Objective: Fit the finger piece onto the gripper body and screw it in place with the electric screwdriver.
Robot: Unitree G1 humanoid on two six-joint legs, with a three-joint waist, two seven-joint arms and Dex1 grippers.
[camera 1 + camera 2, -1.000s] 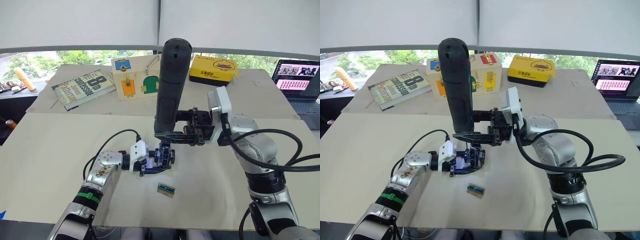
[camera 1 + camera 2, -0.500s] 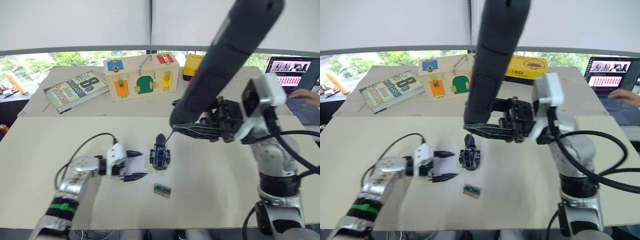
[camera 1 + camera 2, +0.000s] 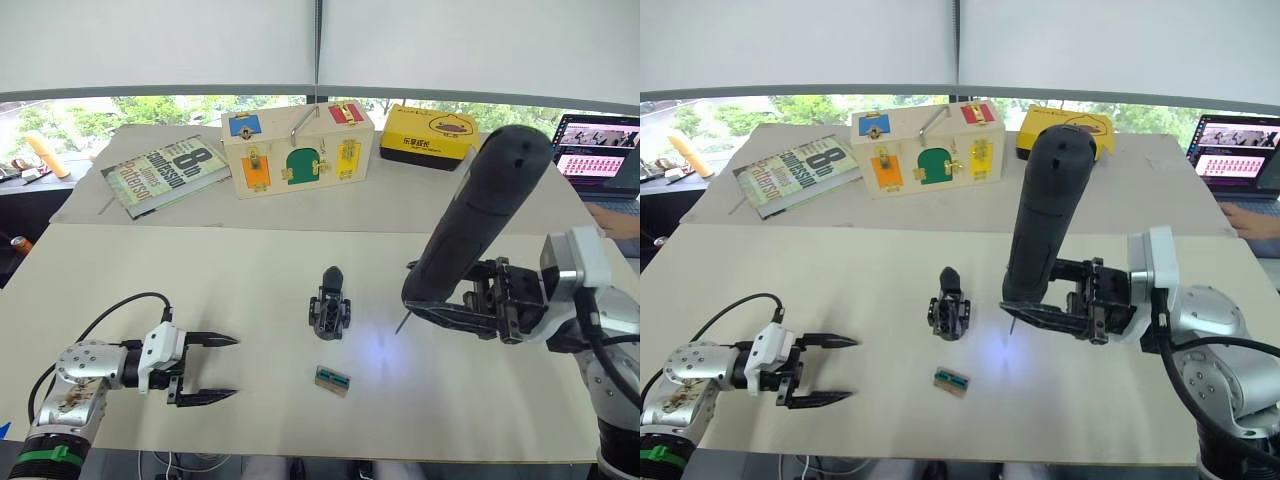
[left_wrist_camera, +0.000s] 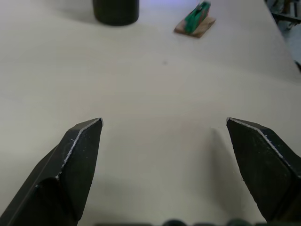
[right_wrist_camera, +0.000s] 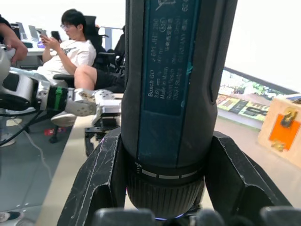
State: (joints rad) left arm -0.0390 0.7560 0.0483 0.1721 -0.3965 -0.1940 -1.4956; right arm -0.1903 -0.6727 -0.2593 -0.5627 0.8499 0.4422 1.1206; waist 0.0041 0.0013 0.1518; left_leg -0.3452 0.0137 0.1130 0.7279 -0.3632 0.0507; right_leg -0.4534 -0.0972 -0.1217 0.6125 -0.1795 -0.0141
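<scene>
While the right gripper [image 3: 455,308] clamps the electric screwdriver [image 3: 472,225] near its lower end, the tool leans with its thin bit angled down at the table [image 3: 130,270], a bluish glow on the surface beneath; the gripper body [image 3: 330,304] stands alone at mid-table, pointed finger up, apart from both arms; a small green-and-tan piece [image 3: 332,379] lies just in front of it; the left gripper [image 3: 222,367] hovers near the table's front edge, jaws spread wide and empty.
</scene>
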